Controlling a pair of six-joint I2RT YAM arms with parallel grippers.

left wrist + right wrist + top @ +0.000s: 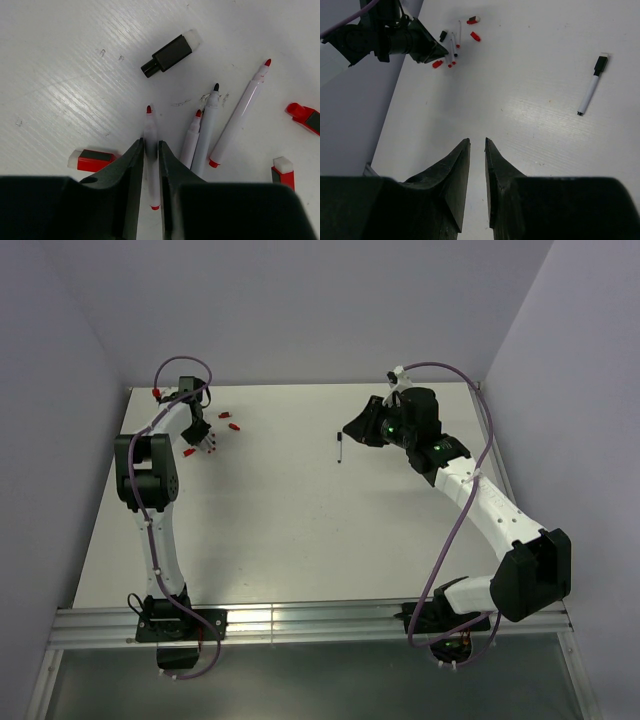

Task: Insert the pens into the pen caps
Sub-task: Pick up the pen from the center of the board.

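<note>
White table [300, 540], alu rail [330, 623], grey walls [300, 300].

Top view, far left: the pens [208, 446] were way too tiny to tell apart. Left wrist: one red cap [306, 116] got cut off at the right edge, another [92, 160] sat half behind a finger [127, 170].

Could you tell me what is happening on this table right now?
The left gripper is down among scattered caps, its jaws narrowly either side of a red-tipped pen lying on the table; whether they pinch it I cannot tell. Three more uncapped pens lie beside it. The right gripper hovers above the table, slightly open and empty. One black-capped pen lies mid-table.
</note>
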